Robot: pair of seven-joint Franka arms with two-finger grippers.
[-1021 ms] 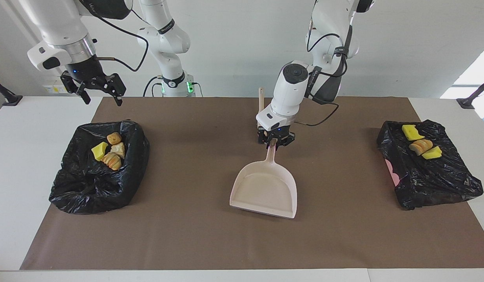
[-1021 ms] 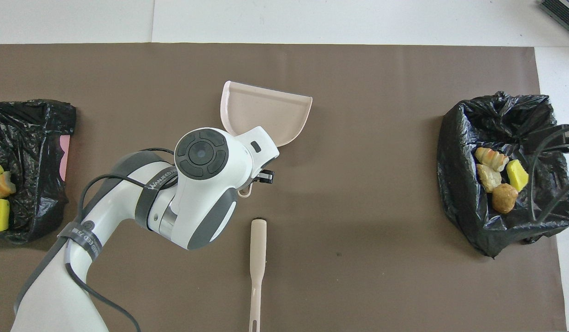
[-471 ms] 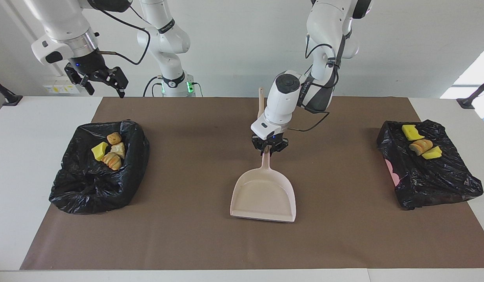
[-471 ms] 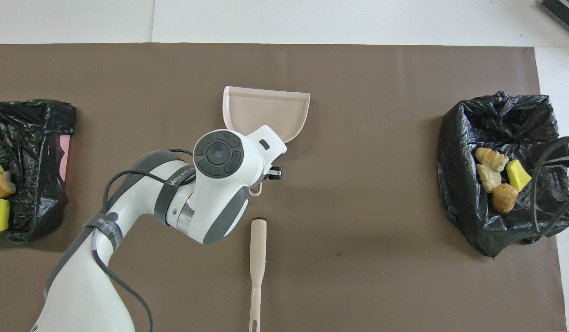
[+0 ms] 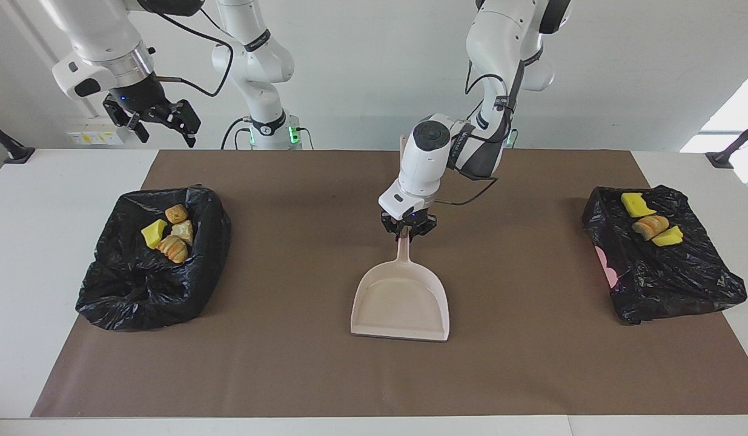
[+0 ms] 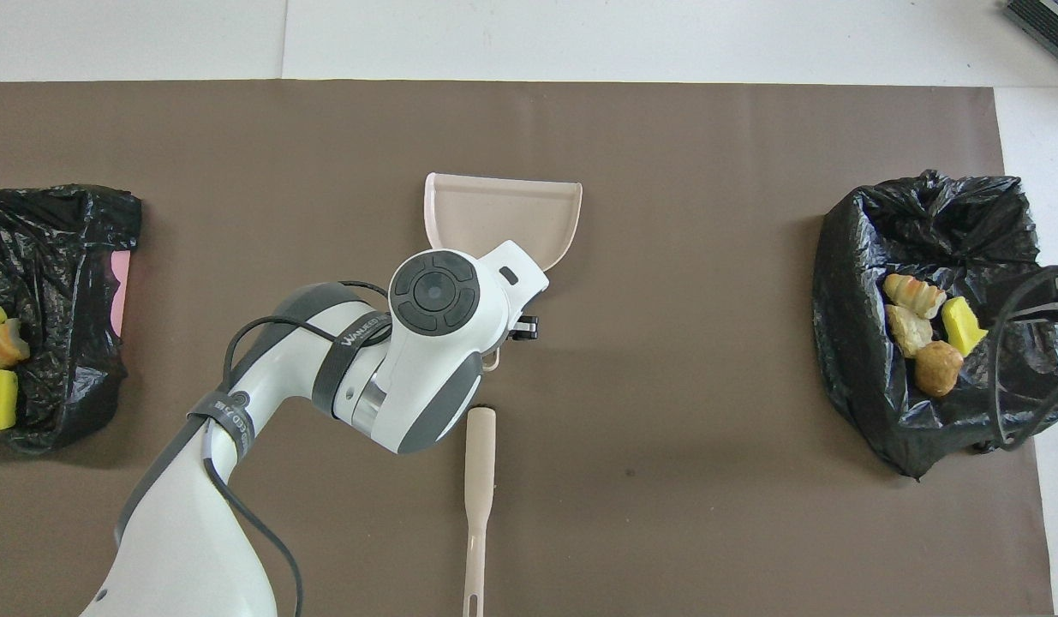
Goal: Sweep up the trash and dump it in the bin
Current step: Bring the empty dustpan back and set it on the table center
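Note:
The pale pink dustpan (image 5: pixel 401 303) sits in the middle of the brown mat, mouth pointing away from the robots. My left gripper (image 5: pixel 408 233) is shut on the end of its handle. In the overhead view the left wrist covers that grip, and only the pan (image 6: pixel 503 210) and the handle's tip show. Several pieces of trash (image 5: pixel 168 233) lie in the black-bagged bin (image 5: pixel 149 284) at the right arm's end. Three more pieces of trash (image 5: pixel 649 224) lie on the black-bagged bin (image 5: pixel 670 272) at the left arm's end. My right gripper (image 5: pixel 162 124) hangs open, high over the table edge by its bin.
A pale brush handle (image 6: pixel 479 480) lies on the mat nearer to the robots than the dustpan. White table borders the brown mat (image 5: pixel 531 363) on all sides but the robots'. A cable from the right arm hangs over the bin (image 6: pixel 923 326) at its end.
My left gripper has carried the dustpan a little toward the right arm's end and turned it straighter. The right gripper has drawn slightly back toward its base.

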